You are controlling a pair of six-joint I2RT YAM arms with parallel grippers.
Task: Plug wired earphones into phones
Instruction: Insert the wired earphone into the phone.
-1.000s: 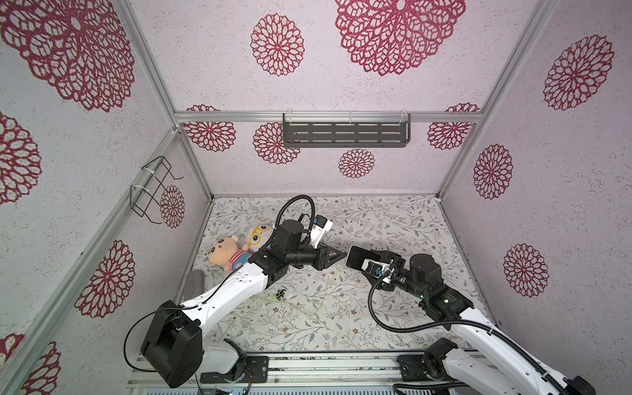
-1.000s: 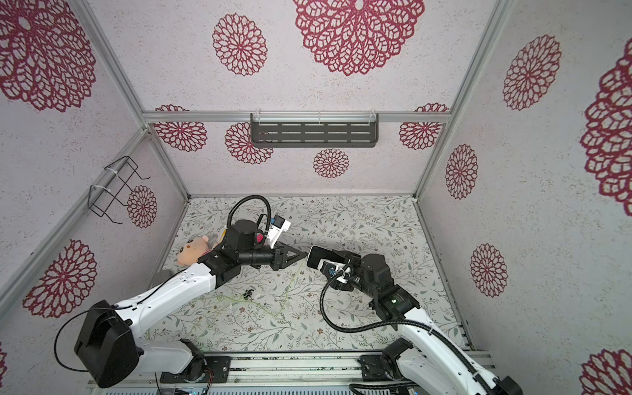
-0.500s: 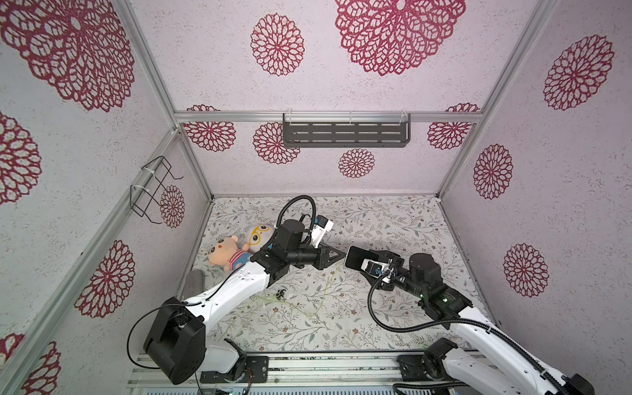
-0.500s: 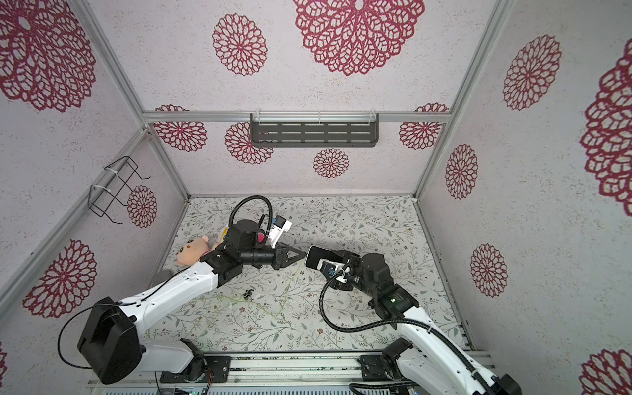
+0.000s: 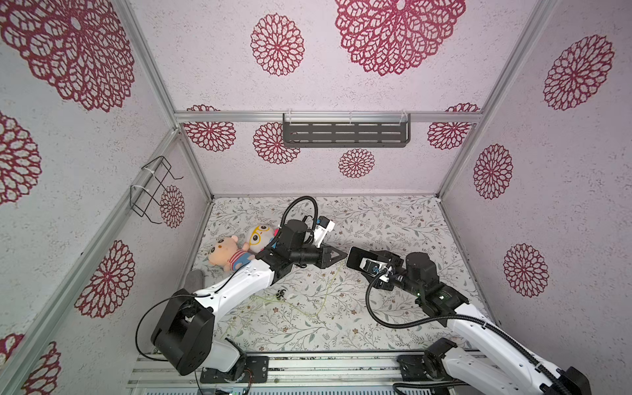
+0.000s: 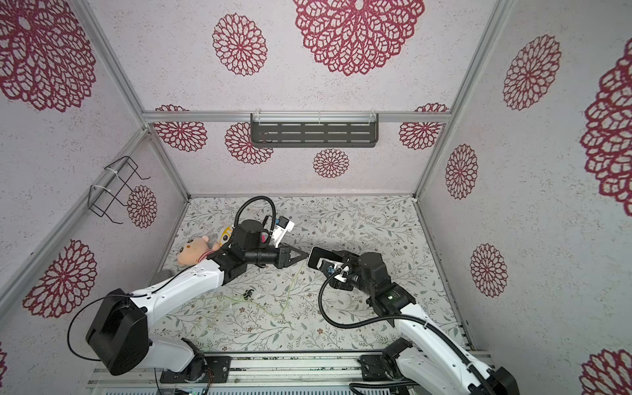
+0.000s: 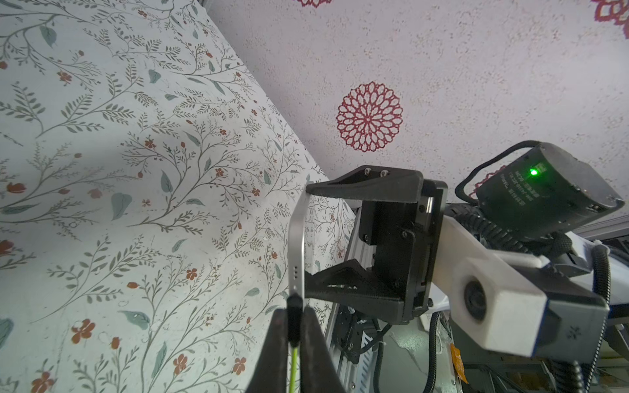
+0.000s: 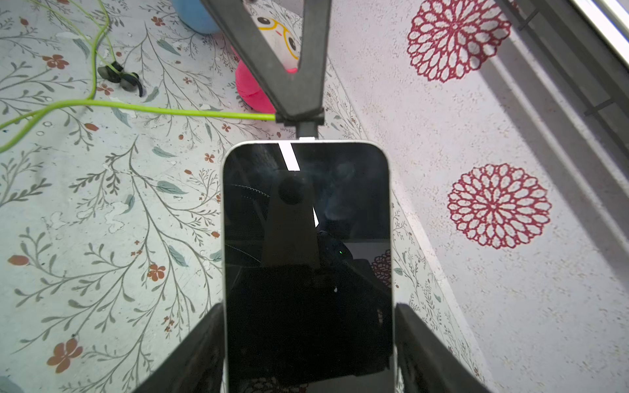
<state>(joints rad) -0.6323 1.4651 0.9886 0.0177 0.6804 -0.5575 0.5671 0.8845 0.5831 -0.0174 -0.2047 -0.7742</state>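
Observation:
My right gripper [image 8: 308, 308] is shut on the phone [image 8: 306, 238] by its long sides and holds it above the table; both top views show the black phone [image 5: 355, 258] [image 6: 316, 256]. My left gripper [image 7: 294, 309] is shut on the earphones' dark plug [image 7: 294, 316]. The plug [image 8: 306, 129] meets the phone's end edge [image 7: 296, 245]; how deep it sits I cannot tell. The yellow-green cable [image 8: 153, 109] trails from the plug down to the earbuds [image 8: 119, 76] lying on the table [image 5: 281, 293]. The left gripper [image 5: 343, 253] points straight at the phone.
Two plush toys [image 5: 229, 253] [image 5: 260, 236] lie at the table's left, behind my left arm. A wire basket [image 5: 154, 188] hangs on the left wall and a dark shelf [image 5: 345, 131] on the back wall. Loose cable [image 5: 321, 301] loops over the table's middle.
My left gripper has closed tighter on the plug and hardly moved. The right arm shifted the phone slightly toward it.

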